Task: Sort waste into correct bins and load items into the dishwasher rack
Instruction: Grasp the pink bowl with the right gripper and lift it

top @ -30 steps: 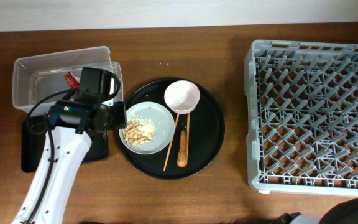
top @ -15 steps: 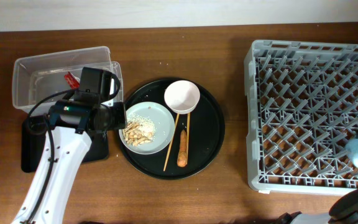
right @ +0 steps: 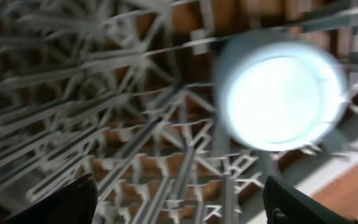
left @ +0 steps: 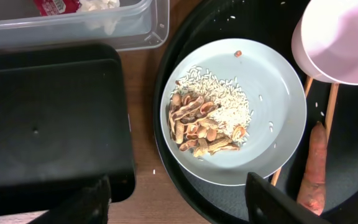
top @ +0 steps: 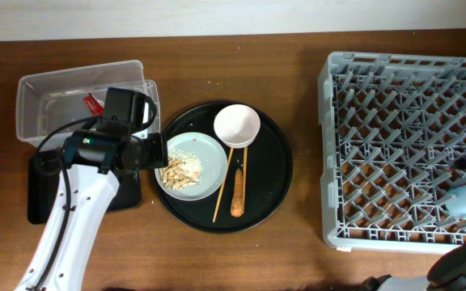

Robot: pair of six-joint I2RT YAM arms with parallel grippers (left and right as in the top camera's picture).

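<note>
Our right pincer (right: 180,208) hangs spread and empty over the small blue cup (right: 278,90), which is seated in the near right corner of the large light-grey plastic rack (top: 395,121). Our left pincer (left: 179,202), likewise released, hovers above the pale grey-green plate (left: 278,118) of beige scraps (left: 201,124). Next, we judge, it must stay still while our right pincer goes to the pink bowl.

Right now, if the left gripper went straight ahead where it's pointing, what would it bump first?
Most likely the pale grey-green plate, close to the food scraps. The left gripper hangs open over the plate's near edge, but depth is hard to judge.
</note>
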